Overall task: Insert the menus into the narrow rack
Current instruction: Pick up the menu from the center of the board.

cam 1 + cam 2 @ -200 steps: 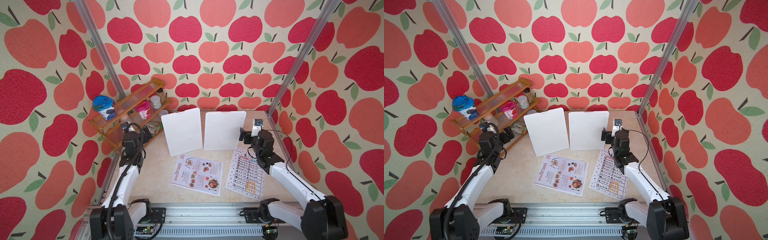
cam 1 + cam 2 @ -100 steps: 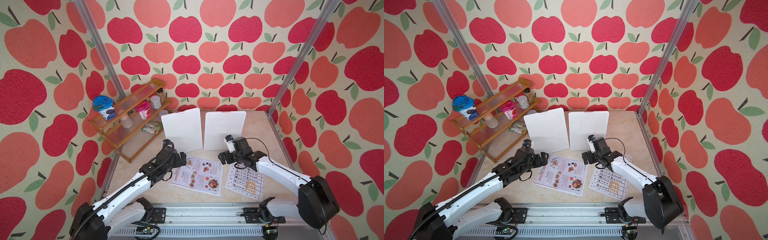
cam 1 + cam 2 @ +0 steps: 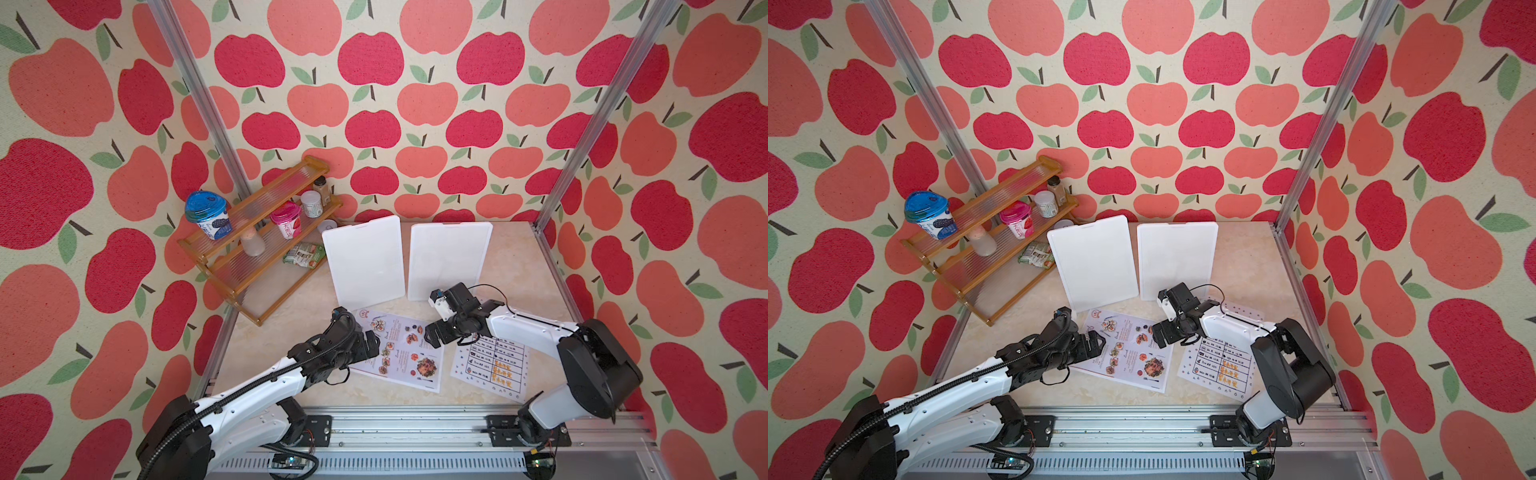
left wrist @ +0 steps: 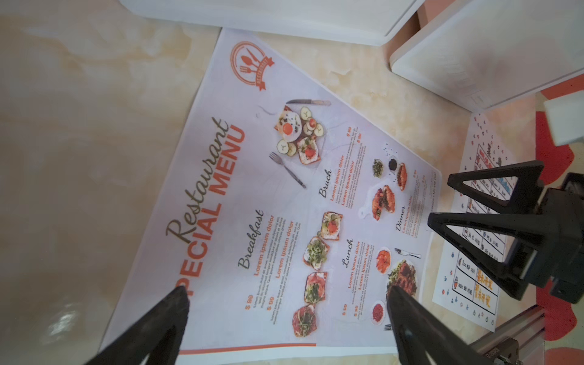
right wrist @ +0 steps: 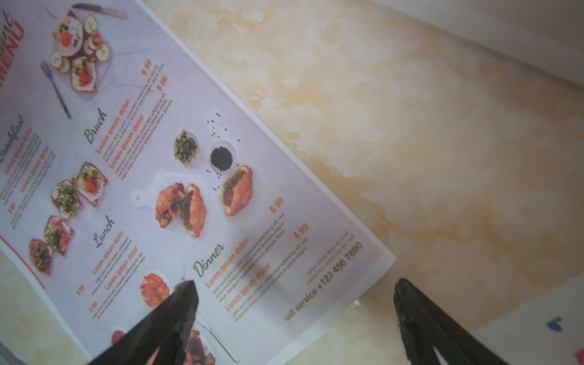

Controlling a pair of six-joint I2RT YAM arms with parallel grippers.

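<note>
- The table menu [image 3: 494,365] lies nearest to you, on the right arm's side. It is flat on the bench [image 3: 519,266], partly under the right arm, and its long axis runs from near to far.
- Just beside it, with a strip of bare bench between them, the photo menu [image 3: 405,357] also lies flat. Its long axis seems to run across the bench, with the red heading at the left arm's end.
- Both sheets are thin printed paper. The bench is smooth, cream and marble-patterned, and I see no lifted edge, so I judge that a pinch from above will be difficult.
- Your left tool [image 4: 287,292] hangs over the heading end of the photo menu. It is spread wide and holds nothing.
- Your right tool [image 5: 294,284] hangs over the opposite far corner, also wide apart and empty. One finger is above the paper and the other above bare bench. Both arms are equally near this sheet.
- Behind the menus two white boards [image 3: 365,262] stand upright with a narrow gap between them.
- Farthest, at the left, is a wooden stepped shelf [image 3: 257,253] with ribbed clear tiers and cups. Which of these takes the menus, I cannot tell.
</note>
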